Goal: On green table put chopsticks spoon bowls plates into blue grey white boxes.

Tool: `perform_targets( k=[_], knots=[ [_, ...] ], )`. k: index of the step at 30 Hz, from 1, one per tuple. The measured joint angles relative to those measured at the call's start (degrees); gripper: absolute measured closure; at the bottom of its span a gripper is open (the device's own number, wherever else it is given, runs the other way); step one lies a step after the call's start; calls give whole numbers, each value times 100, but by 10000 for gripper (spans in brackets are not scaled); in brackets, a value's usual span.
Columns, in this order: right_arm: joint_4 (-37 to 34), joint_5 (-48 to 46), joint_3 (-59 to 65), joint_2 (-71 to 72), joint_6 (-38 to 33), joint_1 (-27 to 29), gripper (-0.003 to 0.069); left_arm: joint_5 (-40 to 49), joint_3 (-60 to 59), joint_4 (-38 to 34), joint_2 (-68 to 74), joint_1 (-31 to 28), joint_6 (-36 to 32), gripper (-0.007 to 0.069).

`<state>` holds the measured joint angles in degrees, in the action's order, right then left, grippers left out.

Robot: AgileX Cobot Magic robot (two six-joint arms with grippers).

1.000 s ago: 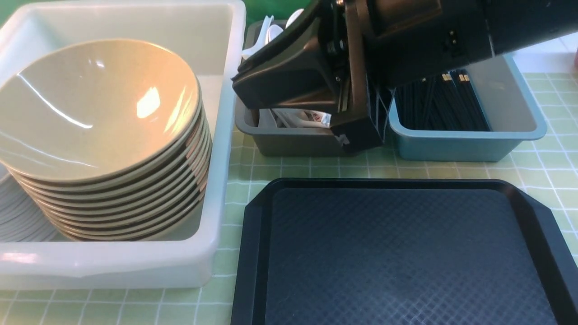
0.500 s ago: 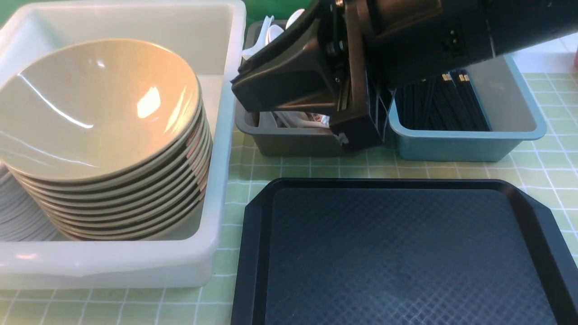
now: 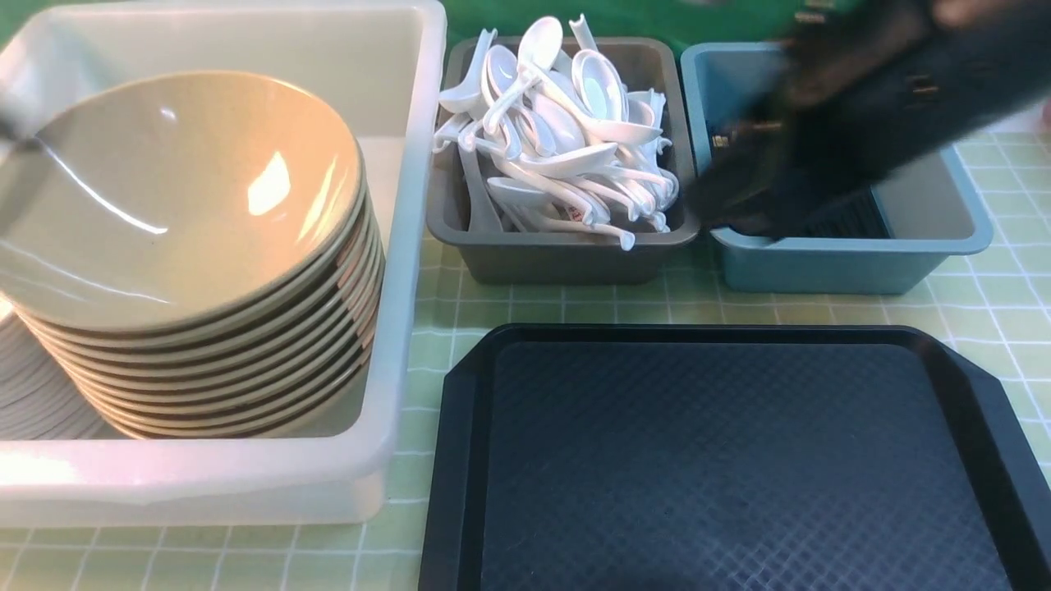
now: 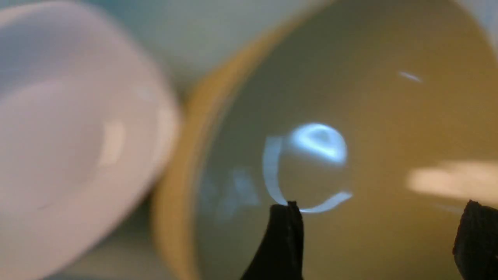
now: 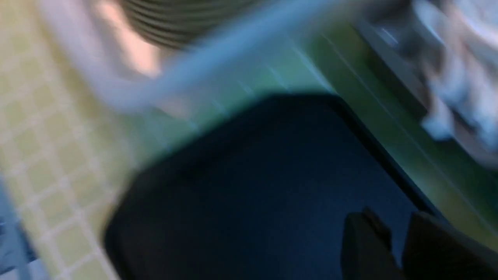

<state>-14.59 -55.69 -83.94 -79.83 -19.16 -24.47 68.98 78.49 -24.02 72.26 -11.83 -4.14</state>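
A stack of tan bowls (image 3: 181, 205) stands in the white box (image 3: 410, 246) on the green table (image 3: 575, 308), with white plates (image 3: 33, 394) beside it at the far left. My left gripper (image 4: 381, 219) hangs open just above the top bowl (image 4: 350, 116), nothing between its fingers, a white plate (image 4: 78, 136) next to it. A heap of white spoons (image 3: 566, 131) fills the grey box (image 3: 558, 258). Dark chopsticks (image 3: 846, 222) lie in the blue box (image 3: 854, 267). My blurred right arm (image 3: 870, 98) crosses over that box. The right gripper (image 5: 400, 237) stands a narrow gap apart and empty.
A flat black tray (image 3: 722, 460) fills the front right of the table, and the right wrist view looks down on it (image 5: 253, 186). The grey and blue boxes stand close together behind it, the white box to its left.
My right arm has swung fast from over the grey box to over the blue box, uncovering the spoons. A faint blur has appeared over the bowls at the far left.
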Motion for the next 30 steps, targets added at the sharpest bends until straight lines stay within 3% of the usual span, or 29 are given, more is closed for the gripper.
perform_targets(
  k=[2, 3, 6, 9, 13, 15, 18, 23, 30],
  knots=[
    [87, 86, 383, 335, 186, 450, 495, 37, 0, -55, -81, 747, -193, 120],
    [96, 110, 432, 381, 201, 531, 494, 38, 0, -43, -86, 817, -204, 120],
    [123, 850, 1614, 1391, 383, 1092, 489, 164, 0, 205, -184, 1866, -245, 152],
    [135, 1551, 2601, 2501, 423, 1298, 486, 244, 0, 445, -393, 2534, -169, 252],
    [116, 2613, 4321, 4165, 361, 1308, 486, 260, -184, 607, -1015, 3196, 129, 456],
    [116, 3080, 5049, 4981, 361, 1308, 486, 260, -616, 612, -1550, 3430, 355, 561],
    [116, 3665, 5857, 5986, 438, 1308, 486, 129, -1335, 605, -2237, 3570, 725, 613],
    [96, 4491, 6775, 7306, 444, 1320, 486, -496, -3002, 443, -3637, 3610, 1141, 626],
    [90, 4534, 6991, 7744, 467, 1344, 486, -1090, -4428, -348, -5551, 3610, 1254, 626]
  ],
)
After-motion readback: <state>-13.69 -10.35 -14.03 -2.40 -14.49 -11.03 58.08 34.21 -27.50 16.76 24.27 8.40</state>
